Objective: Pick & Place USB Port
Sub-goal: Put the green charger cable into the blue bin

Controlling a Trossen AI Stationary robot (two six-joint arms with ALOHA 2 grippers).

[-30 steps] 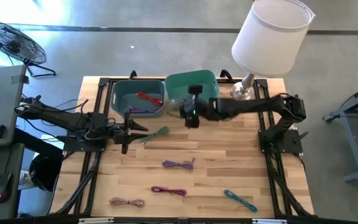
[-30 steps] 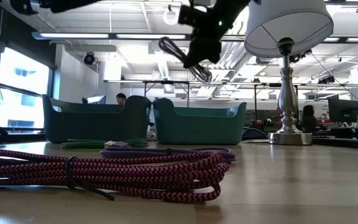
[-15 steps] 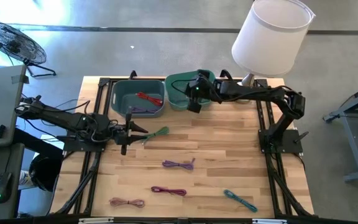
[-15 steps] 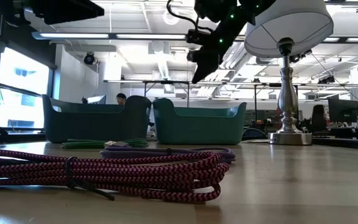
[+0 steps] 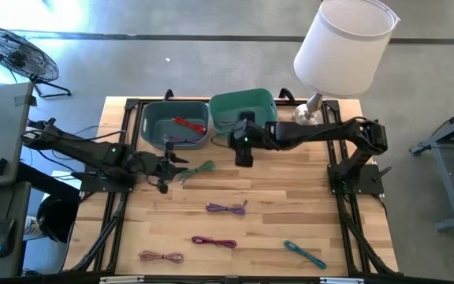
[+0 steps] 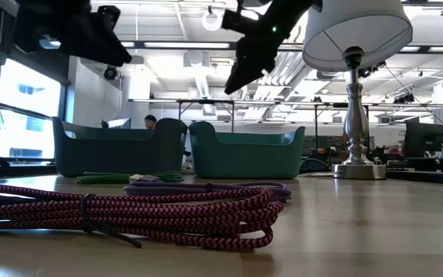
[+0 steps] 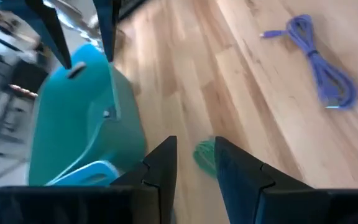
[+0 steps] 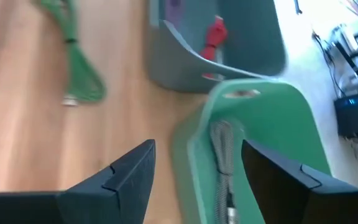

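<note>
From above, the right claw hangs just in front of the green bin, its fingers spread with nothing between them. The left claw sits beside the green cable, near the front of the grey-blue bin, which holds a red cable. 4 more cables lie on the wooden surface — purple, maroon, teal and pink. A lamp stands at the far right corner.

At surface level, the maroon cable fills the foreground, with the purple cable behind it and the 2 bins farther back; both arms hang overhead.

Left wrist view: the left claw's fingers stand slightly apart, empty, above the green cable.

Right wrist view: the right claw's fingers are wide open over the green bin, where a grey braided USB cable lies inside.
</note>
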